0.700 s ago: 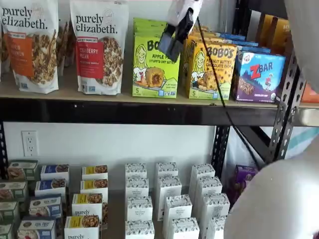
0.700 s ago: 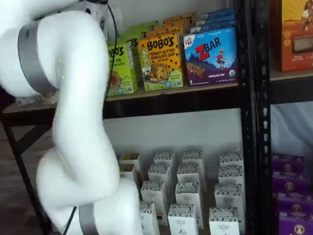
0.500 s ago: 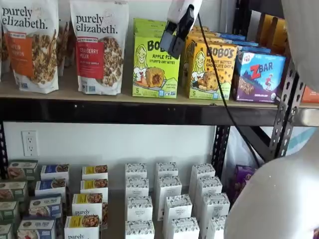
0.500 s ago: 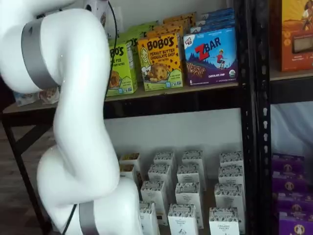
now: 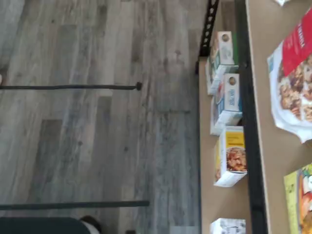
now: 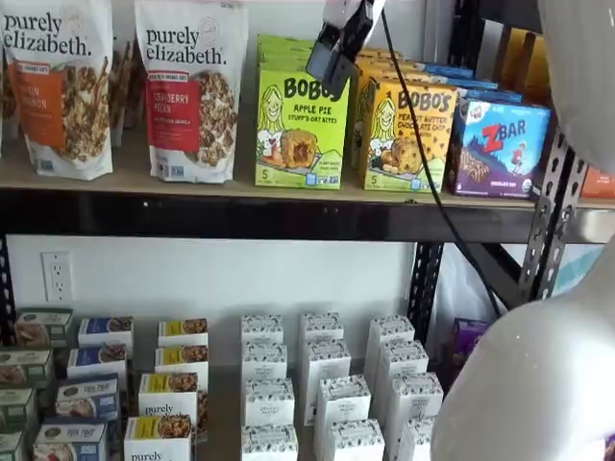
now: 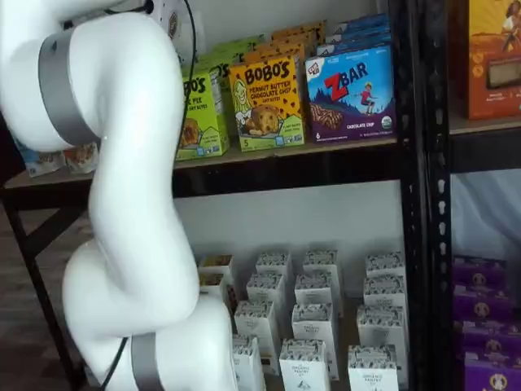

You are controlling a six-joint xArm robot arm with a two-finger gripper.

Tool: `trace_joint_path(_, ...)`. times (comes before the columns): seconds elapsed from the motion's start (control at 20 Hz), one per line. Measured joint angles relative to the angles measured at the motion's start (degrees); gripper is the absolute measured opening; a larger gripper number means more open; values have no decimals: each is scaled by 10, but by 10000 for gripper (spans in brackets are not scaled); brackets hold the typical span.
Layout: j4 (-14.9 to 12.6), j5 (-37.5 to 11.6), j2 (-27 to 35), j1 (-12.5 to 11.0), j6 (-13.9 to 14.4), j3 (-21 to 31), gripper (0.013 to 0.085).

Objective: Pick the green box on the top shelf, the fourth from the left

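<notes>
green box (image 6: 301,127) upright on top shelf (image 6: 269,213); jaws above, spread unclear.

White arm (image 7: 122,187) before green box (image 7: 199,110)

White arm (image 7: 122,204) fills a shelf view: glossy, rounded, tube-like segments, smooth plastic shell. A matte grey band (image 7: 57,85) rings the upper segment, and another grey band (image 7: 145,362) circles the base segment low down. A thin black cable (image 7: 189,57) trails down beside the shoulder. In a shelf view the gripper (image 6: 338,43) shows a white body with dark fingers below it, and a black cable (image 6: 423,173) drops away from it in a long curve. More white shell (image 6: 528,384) bulges at the corner there.
</notes>
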Motion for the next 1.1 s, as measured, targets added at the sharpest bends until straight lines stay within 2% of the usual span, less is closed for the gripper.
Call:
trace_joint_path(0.35,9,-76,-17,3,-3,32,850)
trace_joint_path(0.5,15,-95,-14,2,-5,33,850)
trace_joint_path(1.1,12,-147,25,4,-9,9,850)
